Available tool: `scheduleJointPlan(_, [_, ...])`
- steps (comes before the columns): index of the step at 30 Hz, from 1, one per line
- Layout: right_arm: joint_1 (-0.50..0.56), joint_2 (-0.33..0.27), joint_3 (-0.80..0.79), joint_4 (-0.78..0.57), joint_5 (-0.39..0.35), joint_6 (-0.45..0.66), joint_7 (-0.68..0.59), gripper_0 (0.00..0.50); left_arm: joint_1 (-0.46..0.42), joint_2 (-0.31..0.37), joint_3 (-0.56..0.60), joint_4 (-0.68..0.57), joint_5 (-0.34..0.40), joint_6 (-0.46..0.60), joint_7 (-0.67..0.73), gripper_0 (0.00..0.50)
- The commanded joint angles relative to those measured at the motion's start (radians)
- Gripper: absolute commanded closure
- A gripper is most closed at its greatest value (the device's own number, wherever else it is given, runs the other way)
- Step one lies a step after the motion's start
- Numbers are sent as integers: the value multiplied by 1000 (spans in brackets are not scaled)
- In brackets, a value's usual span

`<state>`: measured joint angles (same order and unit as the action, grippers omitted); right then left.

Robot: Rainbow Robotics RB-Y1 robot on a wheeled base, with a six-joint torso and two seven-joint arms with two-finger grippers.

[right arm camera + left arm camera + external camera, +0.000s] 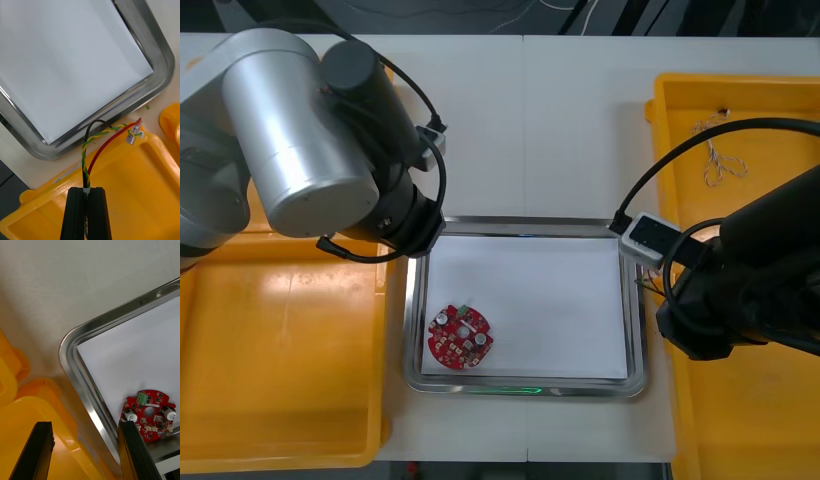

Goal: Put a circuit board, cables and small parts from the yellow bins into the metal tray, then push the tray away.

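Carry red and yellow cable (83,157), pinched in right gripper (87,189) just right of metal tray (165,63), over rim; drop clear of circuit board (461,337). Left gripper (85,423) spread wide, empty, at tray's left rim.

Nothing legible anywhere right now. There's a faint raised marking on the yellow bin's rim (62,183), just beside the right pincer (87,189), but it's too small to read. Tiny white print on the round red circuit board (149,414), close by the left pincer (84,424), is equally unreadable.
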<state>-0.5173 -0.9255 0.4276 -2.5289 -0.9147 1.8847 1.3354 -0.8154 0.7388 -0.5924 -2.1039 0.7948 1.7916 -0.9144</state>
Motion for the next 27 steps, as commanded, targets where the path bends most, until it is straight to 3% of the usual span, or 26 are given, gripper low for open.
scheduleJointPlan(1, [-46, 63, 62, -17, 37, -7, 143, 500, -33, 57, 95, -31, 30, 78, 32, 0])
scheduleJointPlan(9, [-46, 149, 80, 32, 53, 5, 315, 500, -33, 83, 221, 18, 66, 128, 17, 0])
scheduleJointPlan(13, [-46, 195, 102, 53, 97, 13, 380, 500, -33, 87, 292, 71, 75, 128, 6, 0])
scheduleJointPlan(27, [-32, 341, 257, 182, 373, 30, 424, 500, -33, 97, 365, 245, -63, 128, -14, 0])
